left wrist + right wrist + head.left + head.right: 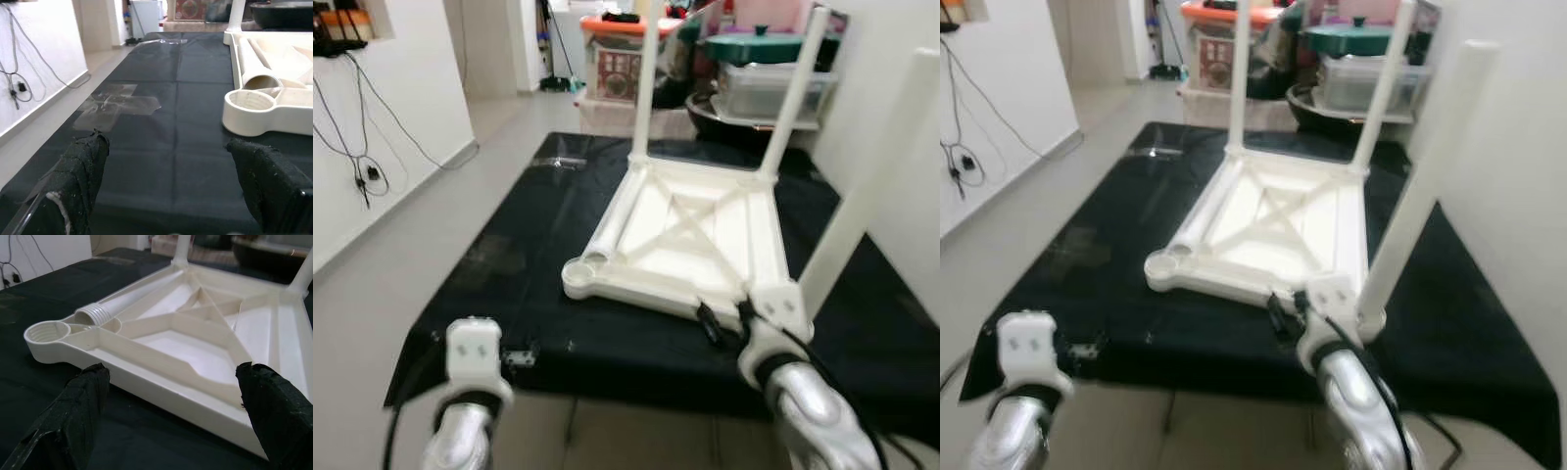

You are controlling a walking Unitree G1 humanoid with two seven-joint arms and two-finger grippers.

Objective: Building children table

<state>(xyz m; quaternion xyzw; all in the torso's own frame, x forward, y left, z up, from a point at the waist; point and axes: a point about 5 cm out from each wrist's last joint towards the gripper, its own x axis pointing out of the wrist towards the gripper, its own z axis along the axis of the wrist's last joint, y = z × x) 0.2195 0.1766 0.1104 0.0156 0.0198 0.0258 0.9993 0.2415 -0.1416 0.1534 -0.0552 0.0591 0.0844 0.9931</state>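
Note:
A white plastic children's table top (pixel 705 235) lies upside down on a black cloth (pixel 509 264). Two legs (pixel 643 78) stand upright at its far corners. A third leg (pixel 871 186) rises, tilted, from the near right corner. A loose leg (pixel 127 301) lies inside the top along its left rim. Its threaded end is beside the empty near left socket (pixel 46 333). My right gripper (pixel 171 372) is open just before the top's near edge. My left gripper (pixel 165 142) is open low over the cloth, left of the socket (pixel 249 100).
Storage boxes (pixel 617 59) and a teal-lidded pot (pixel 754 47) crowd the back. A white wall stands close on the right. Cables (pixel 362 147) hang on the left wall, above bare floor. Clear tape patches (pixel 117 105) lie on the cloth.

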